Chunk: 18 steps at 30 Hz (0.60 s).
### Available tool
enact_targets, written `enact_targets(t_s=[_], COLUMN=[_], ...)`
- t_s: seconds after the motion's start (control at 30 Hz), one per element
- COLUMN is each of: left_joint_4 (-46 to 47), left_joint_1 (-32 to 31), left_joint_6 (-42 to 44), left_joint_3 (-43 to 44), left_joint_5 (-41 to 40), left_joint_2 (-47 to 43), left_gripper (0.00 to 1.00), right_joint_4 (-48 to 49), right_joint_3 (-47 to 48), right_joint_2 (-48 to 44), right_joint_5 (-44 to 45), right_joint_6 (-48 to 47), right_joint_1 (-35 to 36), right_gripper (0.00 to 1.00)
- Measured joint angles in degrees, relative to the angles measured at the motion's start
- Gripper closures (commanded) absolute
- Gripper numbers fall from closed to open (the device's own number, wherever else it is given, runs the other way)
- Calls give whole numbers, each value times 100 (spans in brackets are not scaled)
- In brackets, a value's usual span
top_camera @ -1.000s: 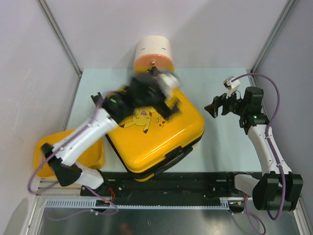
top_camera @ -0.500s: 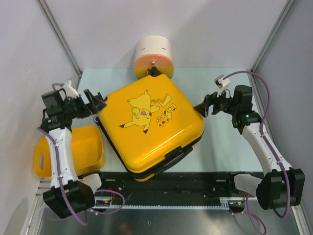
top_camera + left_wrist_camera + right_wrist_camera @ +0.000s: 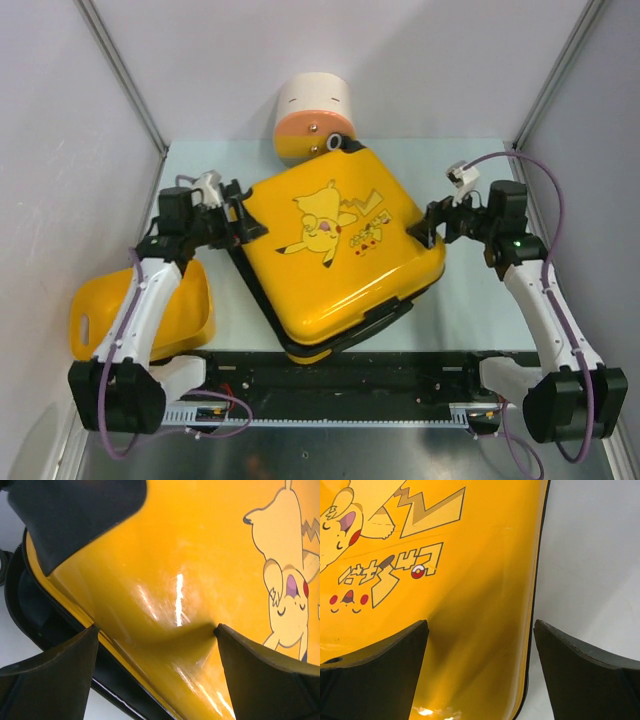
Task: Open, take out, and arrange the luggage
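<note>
Luggage (image 3: 335, 255), a glossy yellow hard-shell case with a Pikachu cartoon on its lid, lies flat in the middle of the pale table (image 3: 470, 300), turned at an angle so that one corner points far and another near. Its lid is down on the base, with the black zipper band showing along the near and left edges and a black handle on the near right edge. The far corner, where a wheel shows, sits just beside a cream-and-orange cylinder (image 3: 313, 120) lying against the far edge of the table. A smaller plain yellow tub (image 3: 140, 310) rests at the near left, close to the case's left side, and the left arm reaches over it. The left gripper (image 3: 240, 222) is at the case's far left edge with its jaws spread wide; in the left wrist view one finger hangs over the black seam and the table while the other is over the yellow shell, close to the cartoon figure. Whether either finger touches the shell cannot be told. The right gripper (image 3: 430, 225) is at the right corner of the case, jaws likewise released and wide apart; its wrist view shows one finger above the yellow lid, below the printed lettering and lightning-bolt tail, and the other above the bare table, with the case's dark rim running between them. Neither gripper grasps anything.
</note>
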Motion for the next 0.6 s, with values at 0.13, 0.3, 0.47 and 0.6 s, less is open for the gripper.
enact_targets(t_s=[0.13, 0.3, 0.47, 0.6], left_joint_4=[807, 1440, 1836, 2041], left_joint_1=[-1058, -2079, -2673, -2774], left_joint_6=[-551, -946, -1215, -1316], left_joint_3=[120, 953, 2083, 2555], left_joint_5=[-323, -407, -337, -236], left_joint_2=[553, 1781, 3099, 3624], left_gripper=[7, 7, 3, 0], right_joint_4=[-621, -1174, -1049, -391], right_joint_3=[2, 35, 129, 205], right_joint_2=[-365, -654, -428, 74], right_joint_5=[31, 55, 404, 448], right_joint_6=[-389, -933, -1405, -1379], right_joint_1=[-723, -1853, -2339, -2487], right_gripper=[8, 8, 12, 12])
